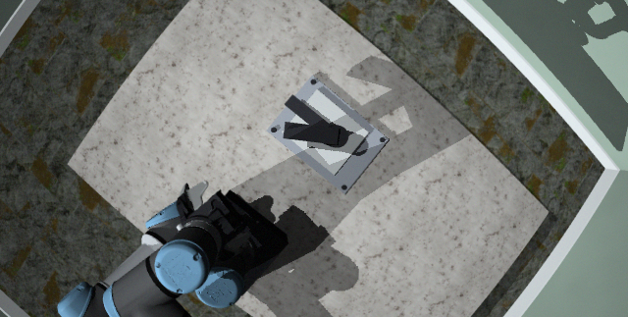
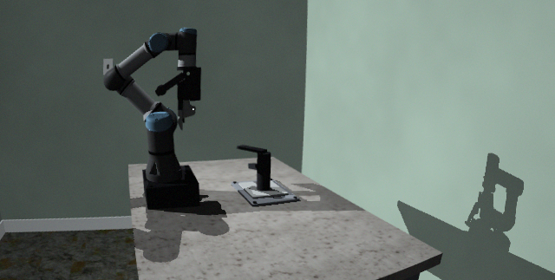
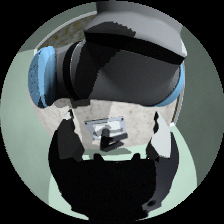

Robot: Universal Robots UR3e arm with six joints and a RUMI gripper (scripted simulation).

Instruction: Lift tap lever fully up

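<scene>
A black tap (image 2: 263, 172) stands upright on a grey baseplate (image 2: 265, 194) in the middle of the stone table. Its lever (image 2: 251, 147) lies about level at the top, pointing left toward the arm, with a short spout (image 2: 253, 166) below it. From above the tap (image 1: 319, 132) shows as dark bars on the plate (image 1: 328, 132). My gripper (image 2: 184, 117) is open and empty. It hangs high above the table, near the arm's base, well left of and above the tap. In the wrist view the fingers frame the distant tap (image 3: 111, 137).
The arm's black base block (image 2: 171, 191) stands at the table's back left. Walls rise behind and to the right of the table. The table's front edge (image 2: 303, 271) drops to a mottled floor.
</scene>
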